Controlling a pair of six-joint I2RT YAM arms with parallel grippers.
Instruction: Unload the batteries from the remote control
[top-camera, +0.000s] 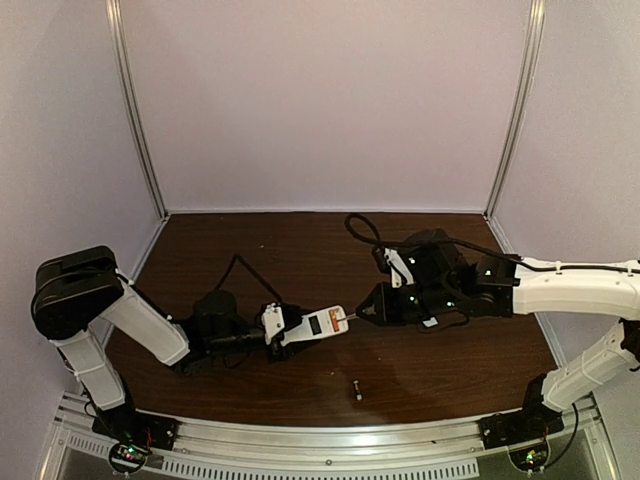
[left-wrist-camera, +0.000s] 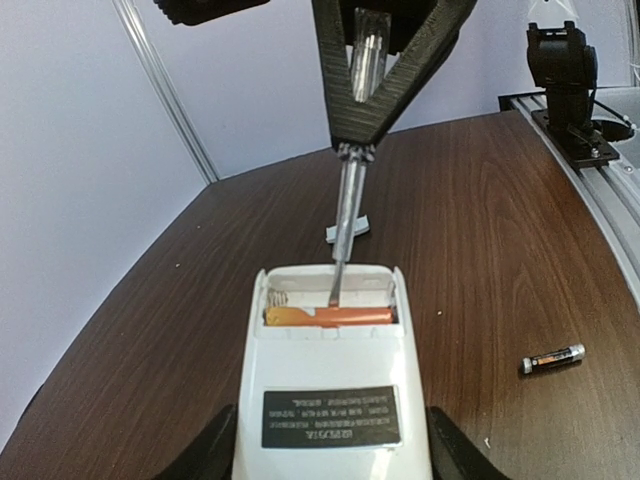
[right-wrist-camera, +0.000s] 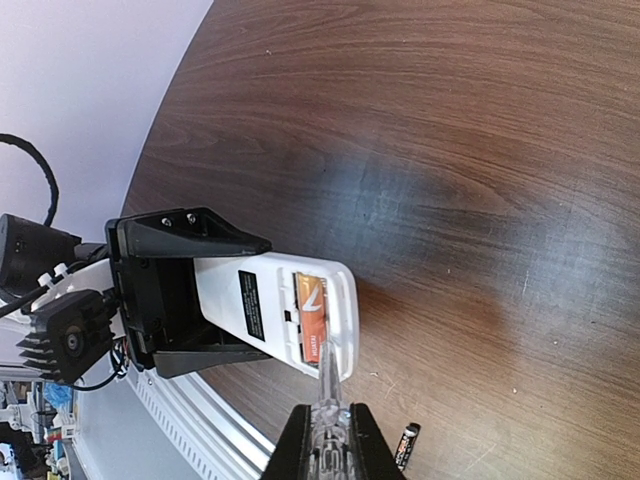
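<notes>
Two fingers of the right gripper (left-wrist-camera: 352, 135) are pinched shut on the screwdriver (left-wrist-camera: 346, 215). Its tip dips into the open bay at the 12 o'clock end of the remote control (left-wrist-camera: 330, 370), just above the orange battery (left-wrist-camera: 330, 316) lying crosswise there. Whether the tip touches the cell or only the wall behind it is hard to tell. The left gripper (left-wrist-camera: 332, 462) clamps the remote's sides at 6 o'clock, back face up, with its fingers half-spread around the body. A dark battery (left-wrist-camera: 553, 357) already lies on the table (left-wrist-camera: 480, 220), at 3 o'clock from the bay. The step goes best if the tip is set under one end of the cell and levered gently upward while the left grip holds firm, so that the tip does not skid off.
</notes>
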